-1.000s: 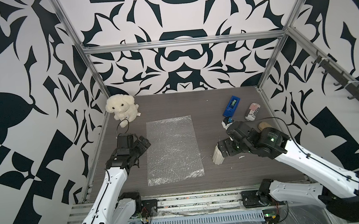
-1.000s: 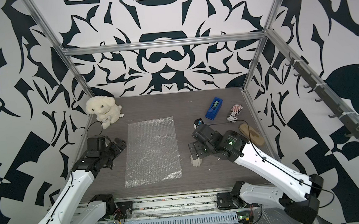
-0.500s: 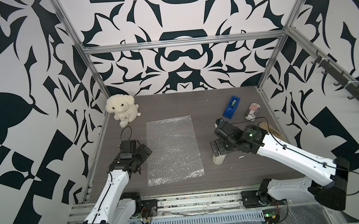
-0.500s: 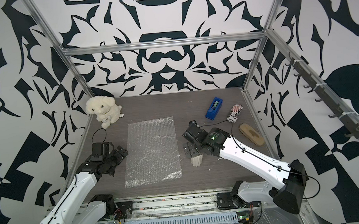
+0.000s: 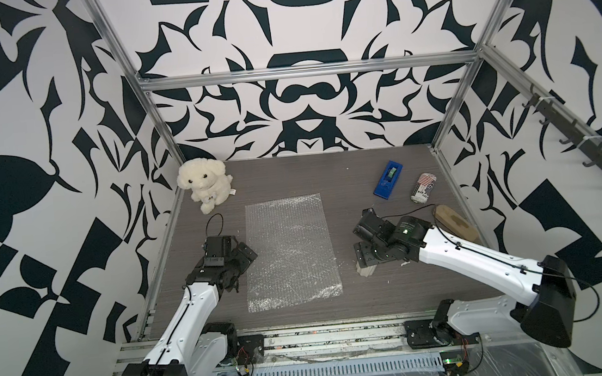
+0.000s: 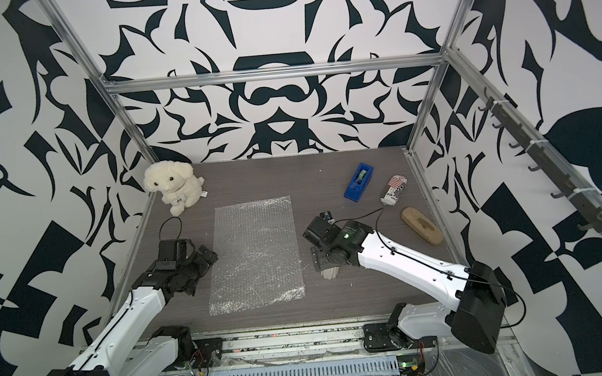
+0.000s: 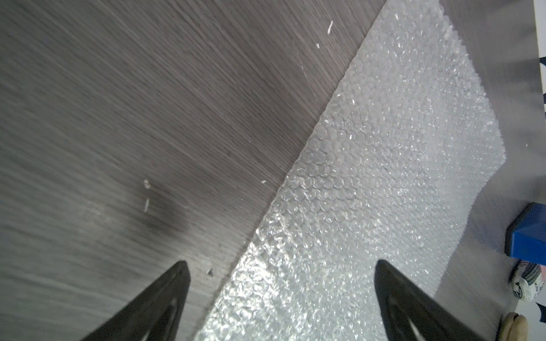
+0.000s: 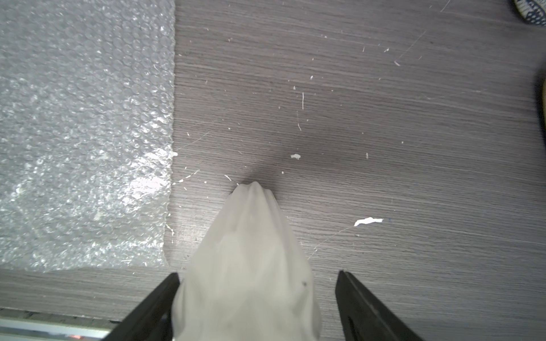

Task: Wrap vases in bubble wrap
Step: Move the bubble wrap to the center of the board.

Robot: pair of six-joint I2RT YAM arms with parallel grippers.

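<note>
The cream ribbed vase [image 5: 366,270] [image 6: 329,274] stands just right of the bubble wrap, mostly hidden under my right gripper [image 5: 365,256] in both top views. In the right wrist view the vase [image 8: 248,265] sits between the fingers of the right gripper [image 8: 258,273]. One finger touches its side and a gap remains at the other, so the gripper is open. The bubble wrap [image 5: 289,248] [image 6: 255,251] [image 8: 82,133] lies flat mid-table. My left gripper [image 5: 244,255] [image 7: 280,265] is open and empty, low over the left edge of the bubble wrap [image 7: 369,177].
A white plush dog [image 5: 205,183] sits at the back left. At the back right are a blue tape dispenser [image 5: 387,179], a red-striped can [image 5: 423,187] and a wooden brush [image 5: 454,222]. Metal frame posts edge the table.
My right gripper has come down around the vase and its jaws have begun to narrow. The left gripper has come down lower by the wrap's left edge, staying open.
</note>
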